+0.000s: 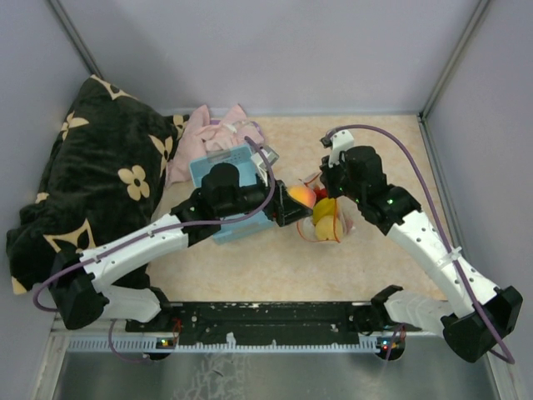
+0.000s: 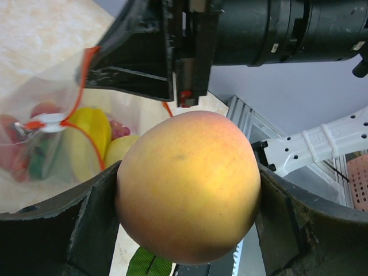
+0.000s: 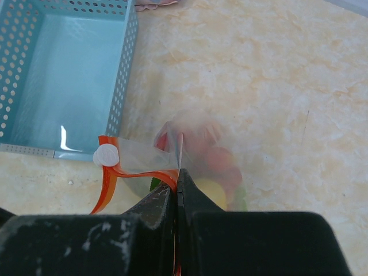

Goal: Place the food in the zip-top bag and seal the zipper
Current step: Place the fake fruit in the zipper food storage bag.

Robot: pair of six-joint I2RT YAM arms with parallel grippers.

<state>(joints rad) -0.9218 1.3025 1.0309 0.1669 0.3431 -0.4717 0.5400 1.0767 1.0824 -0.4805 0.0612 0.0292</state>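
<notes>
One peach (image 2: 187,187) in left tool (image 1: 296,200)

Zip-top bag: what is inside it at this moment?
Through the clear zip-top bag show a yellow pear, another yellow piece, red pieces and a green piece. The peach, held outside by the left gripper, hides the rest.

A round orange-yellow plastic peach (image 2: 190,184) fills the middle of the view, clamped on both sides by the dark, curved left jaws. Behind it to the left is a clear zip-top plastic bag (image 2: 57,92). Its thin red-orange zipper strip (image 2: 86,63) runs up to the black right jaws at the top, where a bit of red shows in the slit between them. A small white slider (image 2: 49,121) sits on the strip. Inside the bag are a yellow piece (image 2: 89,135) and blurred red shapes (image 2: 40,109). Beyond lies the beige marbled tabletop (image 2: 40,29).
</notes>
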